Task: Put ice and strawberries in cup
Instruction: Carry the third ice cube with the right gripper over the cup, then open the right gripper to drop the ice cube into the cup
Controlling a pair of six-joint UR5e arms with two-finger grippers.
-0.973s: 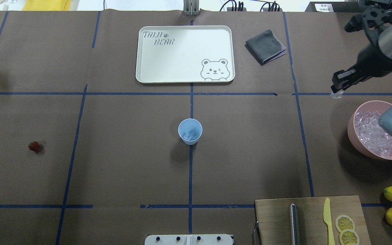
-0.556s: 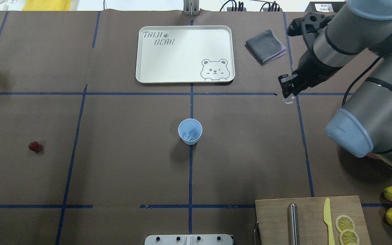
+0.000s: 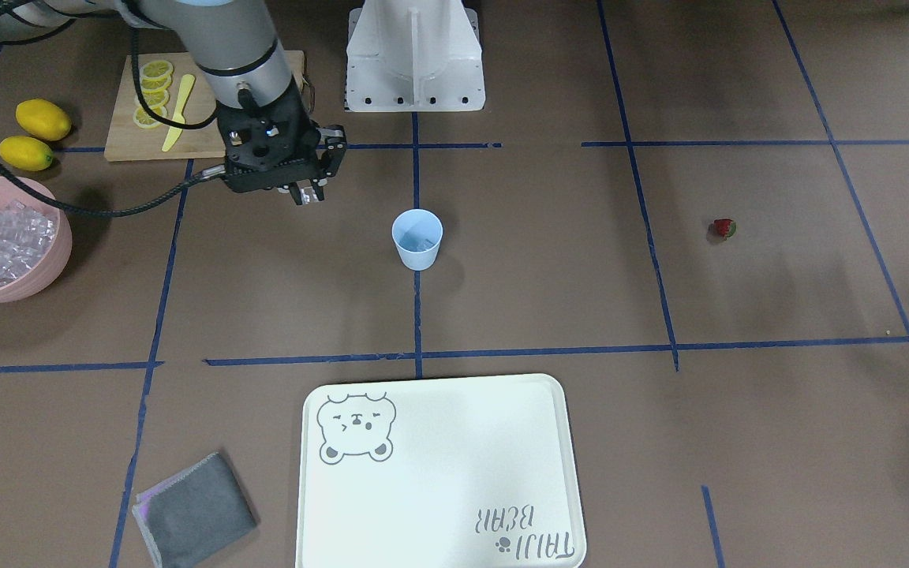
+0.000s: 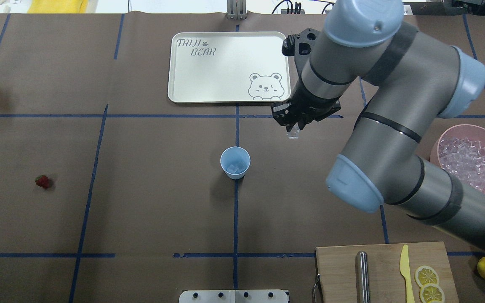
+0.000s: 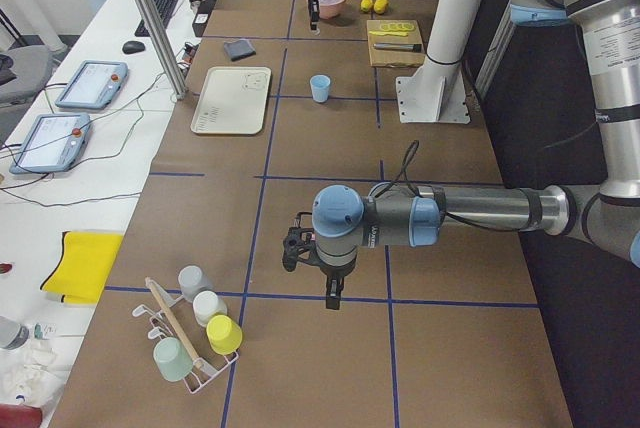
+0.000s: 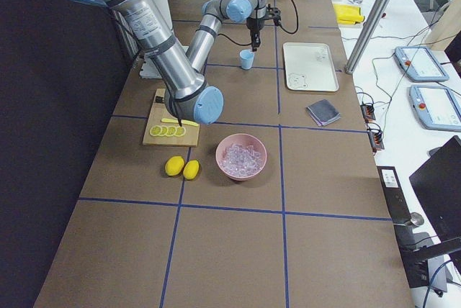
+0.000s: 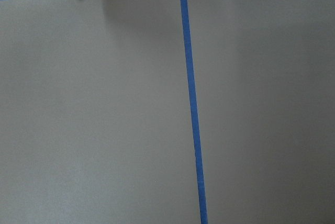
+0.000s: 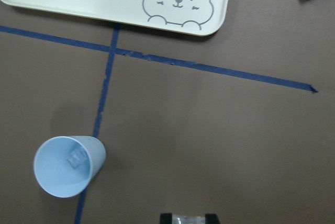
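Observation:
The pale-blue cup stands upright at the table's centre with ice cubes inside; it also shows in the front view and the right wrist view. My right gripper hangs above the table, to the right of the cup and a little beyond it, shut on a clear ice cube. The cube shows between the fingers in the right wrist view. The strawberry lies far left on the table. My left gripper shows only in the exterior left view, so I cannot tell its state.
A pink bowl full of ice stands at the right. A white bear tray lies beyond the cup. A cutting board with a knife and lemon slices is at front right, with lemons, and a grey cloth is to the right of the tray.
My right arm has swung left from beside the pink bowl toward the cup, carrying the ice cube. Cup and strawberry have not moved.

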